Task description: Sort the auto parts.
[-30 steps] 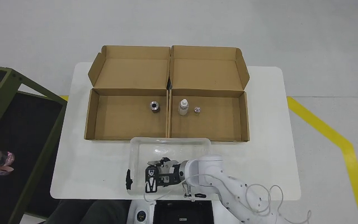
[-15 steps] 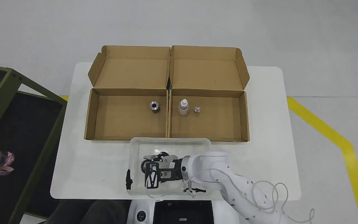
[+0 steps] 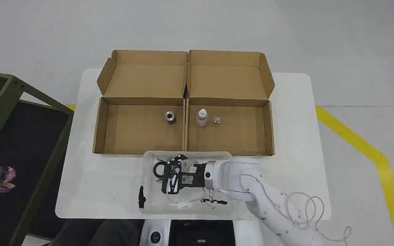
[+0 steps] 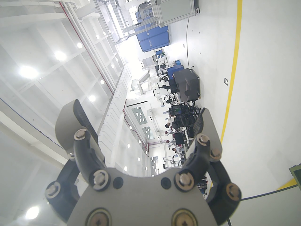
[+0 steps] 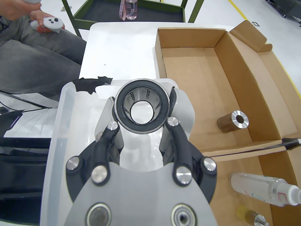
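We see the right gripper (image 3: 169,176), clamped on the ringed metal bearing (image 5: 142,95), now nearer the clear bin's (image 3: 148,161) far rim than a second ago, so the pick looks done and the carry towards the cardboard box (image 3: 129,132) holding the metal sleeve (image 3: 168,116) seems under way.

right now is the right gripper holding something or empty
Holding. The right gripper is shut on a hollow metal bearing with a black end ring, over the clear bin.
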You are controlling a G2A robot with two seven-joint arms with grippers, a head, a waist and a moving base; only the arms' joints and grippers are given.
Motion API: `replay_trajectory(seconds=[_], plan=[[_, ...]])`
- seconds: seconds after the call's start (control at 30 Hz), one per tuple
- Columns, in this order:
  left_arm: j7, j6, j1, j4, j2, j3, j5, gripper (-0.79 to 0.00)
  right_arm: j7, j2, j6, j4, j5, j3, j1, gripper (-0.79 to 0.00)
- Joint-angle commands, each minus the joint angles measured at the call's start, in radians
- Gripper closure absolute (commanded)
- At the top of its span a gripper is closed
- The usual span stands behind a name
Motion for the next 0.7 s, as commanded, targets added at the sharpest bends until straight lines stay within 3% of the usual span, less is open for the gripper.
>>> replay_trajectory(seconds=[0.0,0.67], plan=[[0.0,0.0,0.0,0.0,0.0,0.0,0.0,-0.785,-0.007,0.0,0.012,0.0,0.015,0.005,0.0,0.0],[0.0,0.0,0.0,0.0,0.0,0.0,0.0,-0.785,-0.075,-0.005,0.069,0.059,0.116,0.031,0.063,0.0]])
